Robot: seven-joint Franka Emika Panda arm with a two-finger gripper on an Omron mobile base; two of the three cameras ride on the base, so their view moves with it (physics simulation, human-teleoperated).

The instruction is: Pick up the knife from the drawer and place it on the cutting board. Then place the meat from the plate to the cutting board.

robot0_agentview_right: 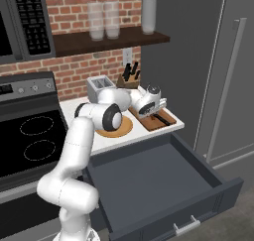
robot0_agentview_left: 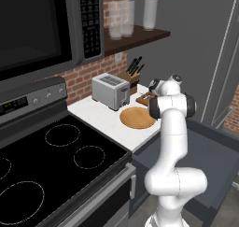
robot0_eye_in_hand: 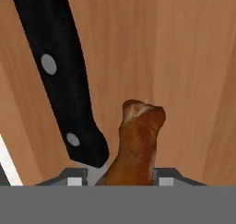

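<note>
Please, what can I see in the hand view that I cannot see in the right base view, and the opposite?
Hand view: the meat sits between the gripper fingertips, beside the knife handle with its rivets. Right base view: the open drawer, the plate, toaster, knife block and stove. Both: the cutting board with the knife lying on it.

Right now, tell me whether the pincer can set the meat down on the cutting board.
Probably yes: the pincer holds the meat right over the cutting board, though the knife's blade lies under it.
</note>
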